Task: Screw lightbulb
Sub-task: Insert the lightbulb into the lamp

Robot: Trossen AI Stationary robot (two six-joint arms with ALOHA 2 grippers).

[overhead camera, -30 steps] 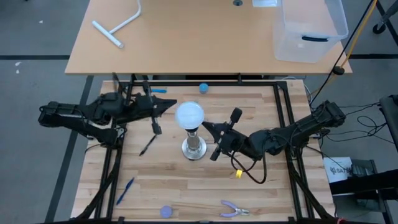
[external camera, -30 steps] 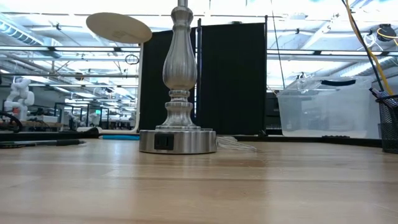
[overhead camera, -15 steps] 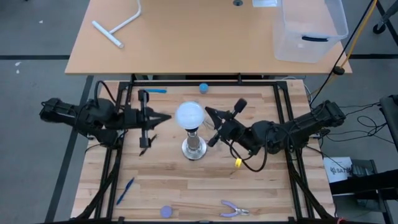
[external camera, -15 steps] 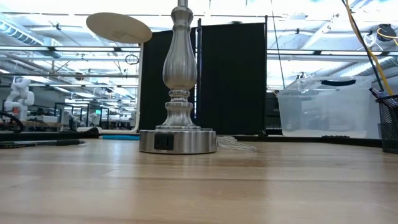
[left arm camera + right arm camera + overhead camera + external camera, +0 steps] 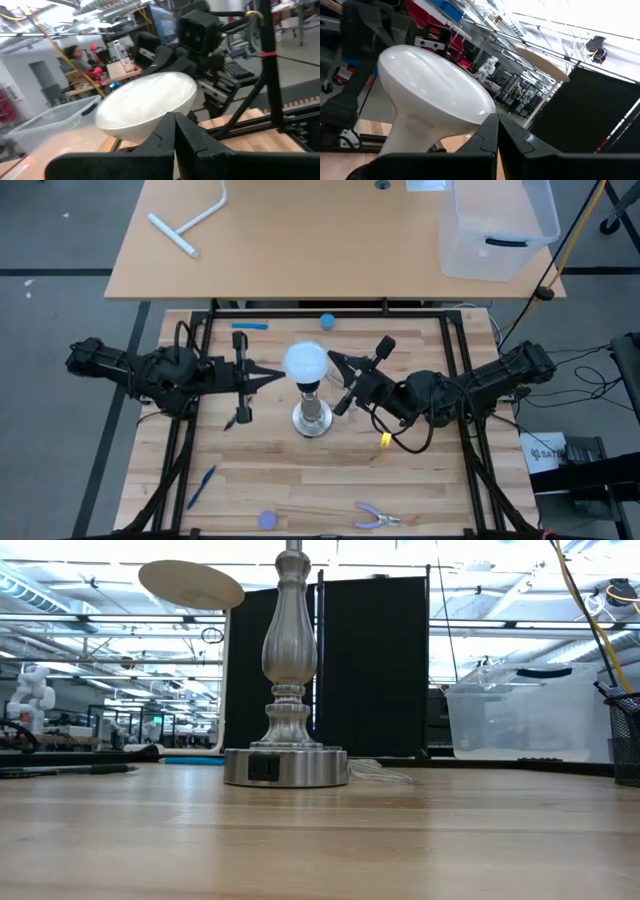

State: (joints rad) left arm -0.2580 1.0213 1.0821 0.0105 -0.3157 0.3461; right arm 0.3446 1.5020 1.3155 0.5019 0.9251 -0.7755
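Both closed grippers, left [image 5: 276,373] and right [image 5: 335,361], have neared one lightbulb [image 5: 305,363].

The view from above is bright and even, with soft light and only faint shadows on the pale wooden tabletop [image 5: 400,480]. The round white frosted lightbulb [image 5: 306,363] shines so bright there that its surface looks flat. In the low view, white ceiling lights glare along the top, and the near wood is blurry. Both wrist views are a bit blurry, with the room behind out of focus.
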